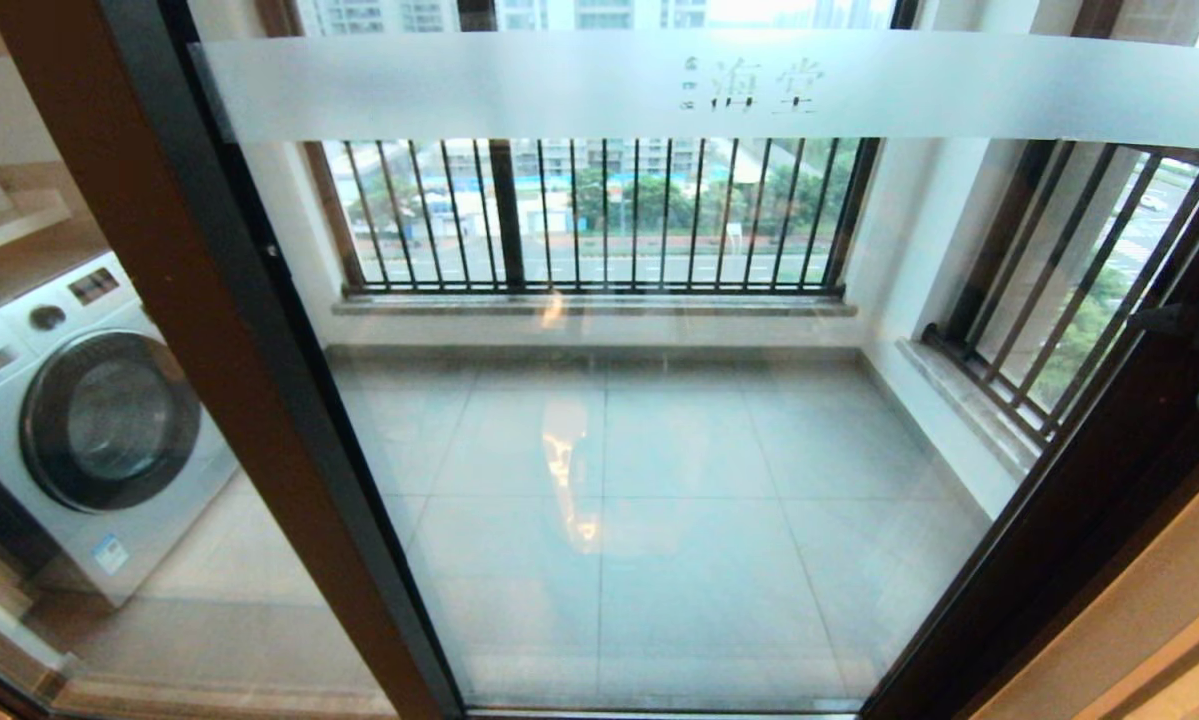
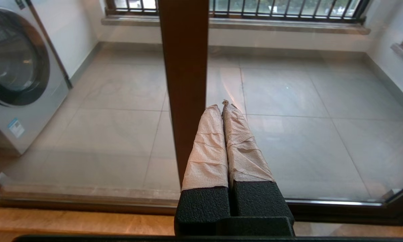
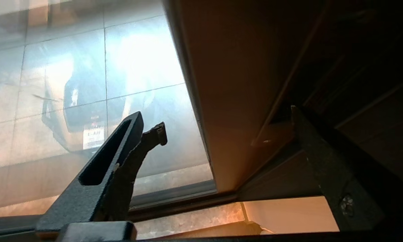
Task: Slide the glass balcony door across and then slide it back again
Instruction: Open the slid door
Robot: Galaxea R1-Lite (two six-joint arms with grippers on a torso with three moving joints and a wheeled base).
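Before one glass balcony door (image 1: 659, 450), two pincers — right pincer (image 3: 221, 131) agape

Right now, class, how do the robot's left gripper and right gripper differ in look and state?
The left gripper has fingers wrapped in pale paper-like tape, pressed shut; the right gripper has bare black fingers, spread open. The left holds nothing in front of the brown door stile; the right straddles the glass balcony door's frame edge. Both face the door.
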